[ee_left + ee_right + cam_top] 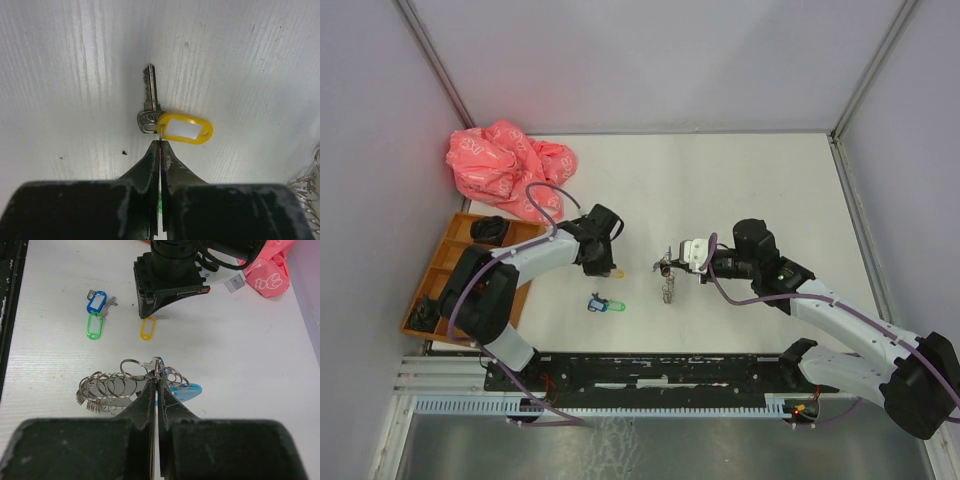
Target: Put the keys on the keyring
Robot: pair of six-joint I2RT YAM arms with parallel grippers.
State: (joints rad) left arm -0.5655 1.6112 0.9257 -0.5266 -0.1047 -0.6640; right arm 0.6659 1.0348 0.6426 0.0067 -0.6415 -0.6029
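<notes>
The yellow-tagged key (150, 95) lies on the white table, its yellow tag (185, 128) to the right of the key's head. My left gripper (160, 143) is shut on the thin ring that joins tag and key. In the top view that gripper (607, 265) points down at the table, with the yellow tag (617, 272) at its tip. The keyring (107, 385), a bunch of silver split rings with a light-blue piece (187, 391), hangs from my right gripper (159, 374), which is shut on it. Two more keys, blue-tagged (96, 301) and green-tagged (94, 325), lie together on the table.
A crumpled pink bag (505, 165) sits at the back left. An orange compartment tray (445, 285) holding dark items stands along the left wall. Grey walls close the table on three sides. The blue and green keys (605, 305) lie near the front edge.
</notes>
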